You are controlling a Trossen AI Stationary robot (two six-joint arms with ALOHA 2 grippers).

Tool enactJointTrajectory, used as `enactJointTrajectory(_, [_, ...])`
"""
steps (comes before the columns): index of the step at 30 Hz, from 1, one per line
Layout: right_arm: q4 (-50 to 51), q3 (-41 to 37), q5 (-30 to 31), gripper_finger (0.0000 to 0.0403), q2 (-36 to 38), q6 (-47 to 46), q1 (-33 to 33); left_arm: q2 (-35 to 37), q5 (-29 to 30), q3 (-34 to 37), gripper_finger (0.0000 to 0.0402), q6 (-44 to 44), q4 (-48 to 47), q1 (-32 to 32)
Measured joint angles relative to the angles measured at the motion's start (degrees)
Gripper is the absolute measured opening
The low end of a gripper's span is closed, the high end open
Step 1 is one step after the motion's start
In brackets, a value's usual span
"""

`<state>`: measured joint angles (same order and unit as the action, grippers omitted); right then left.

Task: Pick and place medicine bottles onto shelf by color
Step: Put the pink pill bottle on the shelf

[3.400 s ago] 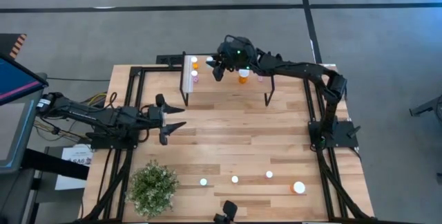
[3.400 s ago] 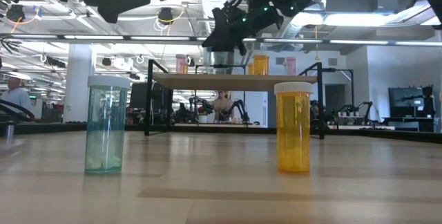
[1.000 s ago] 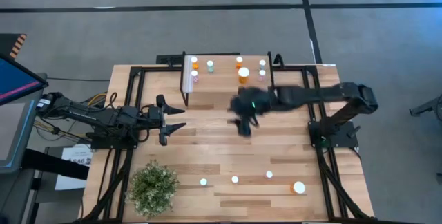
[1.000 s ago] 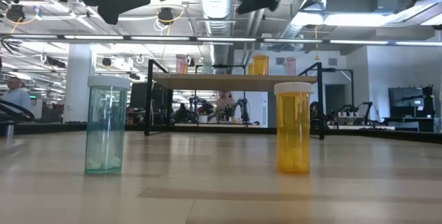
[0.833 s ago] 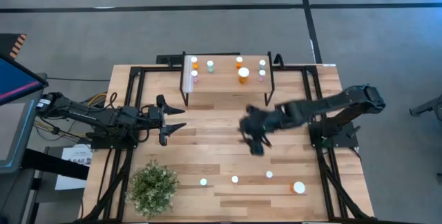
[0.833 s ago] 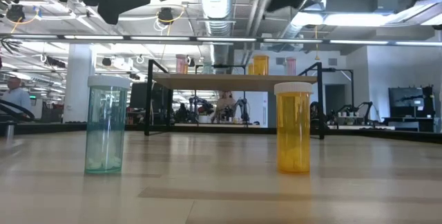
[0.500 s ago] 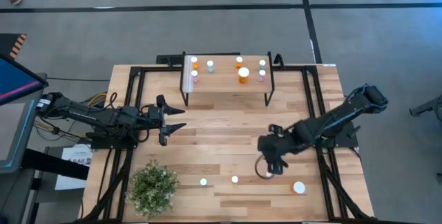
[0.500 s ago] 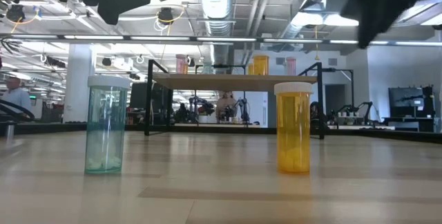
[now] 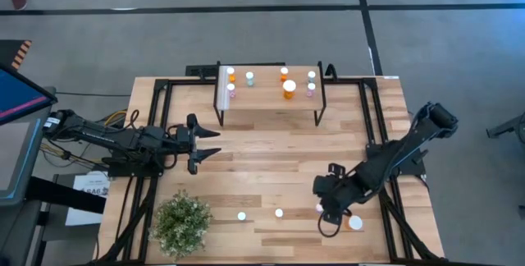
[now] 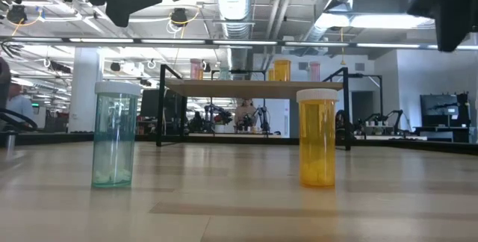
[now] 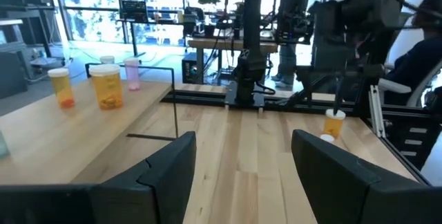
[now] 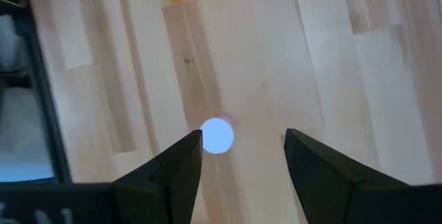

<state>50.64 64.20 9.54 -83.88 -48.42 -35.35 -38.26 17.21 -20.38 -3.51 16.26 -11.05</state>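
Observation:
The shelf (image 9: 271, 102) stands at the table's far side with several white-capped bottles (image 9: 289, 86) upright on it; it also shows in the low view (image 10: 254, 87). More bottles stand near the table's near edge: two small ones (image 9: 241, 215) (image 9: 279, 213), a pink one (image 9: 319, 208) and a larger orange one (image 9: 355, 223). My right gripper (image 9: 325, 211) is open and points down over the pink bottle. Its fingers stand apart around the white cap (image 12: 217, 135), which sits close to one finger (image 12: 181, 163). My left gripper (image 9: 210, 141) waits open at mid-left.
A bushy potted plant (image 9: 182, 223) stands at the near left corner. In the low view a pale green bottle (image 10: 113, 134) and an orange bottle (image 10: 317, 137) stand close to the camera. Black frame rails (image 9: 148, 126) run along the table's sides.
My right gripper has swept from over the shelf toward the near right, and now hangs over the pink bottle by the near edge. The teal bottle it held now stands on the shelf.

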Motion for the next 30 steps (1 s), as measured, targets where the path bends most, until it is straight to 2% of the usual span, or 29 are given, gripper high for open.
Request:
enactJointTrajectory(12, [-1.5,0.0,-2.8,0.0229,-8.9,0.3,-0.6,0.0,0.0,0.0,0.0226,0.0,0.2,0.0])
enactJointTrajectory(30, [-4.4,0.0,-4.7,0.0229,-9.3,-0.4,-0.7,0.0,0.0,0.0,0.0226,0.1,-0.1,0.0])
